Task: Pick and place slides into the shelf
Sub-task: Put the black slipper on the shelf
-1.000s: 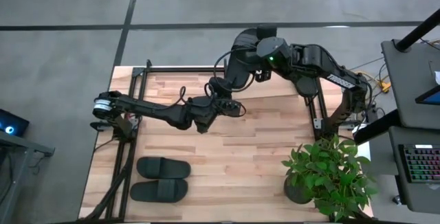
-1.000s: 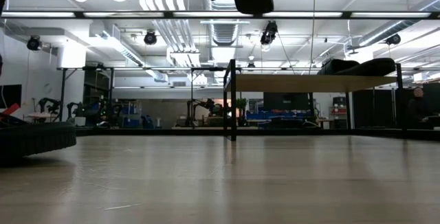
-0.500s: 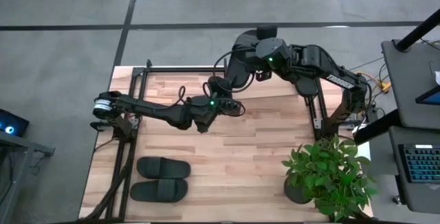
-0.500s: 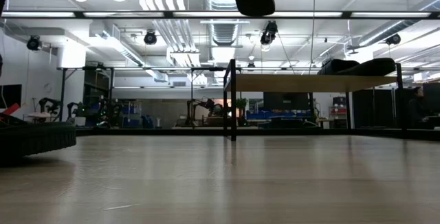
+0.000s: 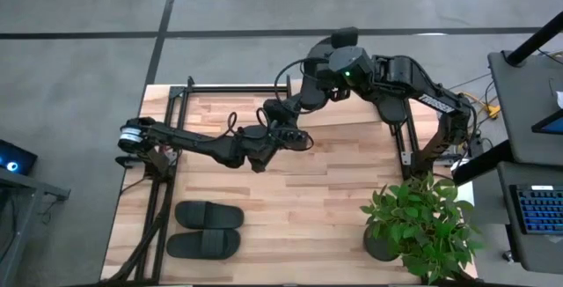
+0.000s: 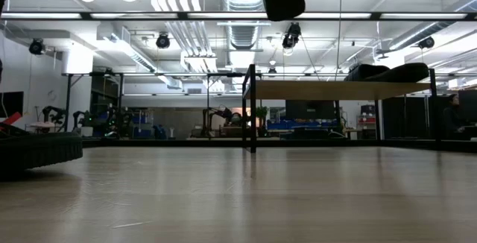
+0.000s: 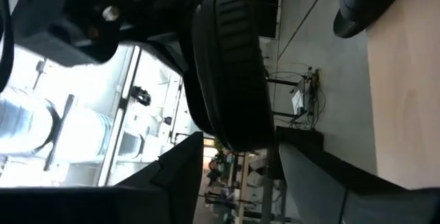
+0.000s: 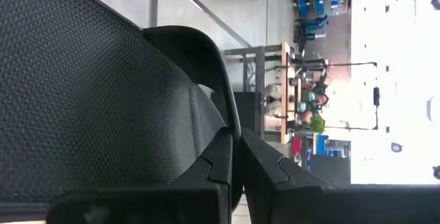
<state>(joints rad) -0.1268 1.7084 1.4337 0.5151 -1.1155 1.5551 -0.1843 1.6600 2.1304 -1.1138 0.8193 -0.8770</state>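
Note:
One black slide (image 7: 232, 73) hangs in the air above the table's middle, and my right gripper (image 8: 236, 157) is shut on it. My left gripper (image 7: 244, 176) is open just below it, a finger on each side of the slide's lower end without touching it. In the high view both grippers meet near the shelf's front, right (image 5: 283, 115) over left (image 5: 297, 139). Two more slides (image 5: 208, 216) (image 5: 203, 245) lie side by side, soles down, at the table's near left. Another slide (image 6: 389, 71) lies on the shelf's plank top (image 6: 343, 90). My right gripper pinches the slide's strap band at its edge (image 8: 221, 117) between its two fingers. The textured footbed (image 8: 82, 93) runs along beside the fingers. The slide is lifted clear of table and shelf and stands on edge, its ribbed sole (image 7: 237, 52) turned sideways.
The shelf (image 5: 352, 115) stands along the table's far side, its thin black frames (image 5: 406, 150) at each end. A potted plant (image 5: 418, 225) fills the near right corner. Bare wood (image 5: 299, 208) lies between the plant and the two slides.
My right gripper has barely moved, holding the slide. My left arm has stayed where it was below the slide.

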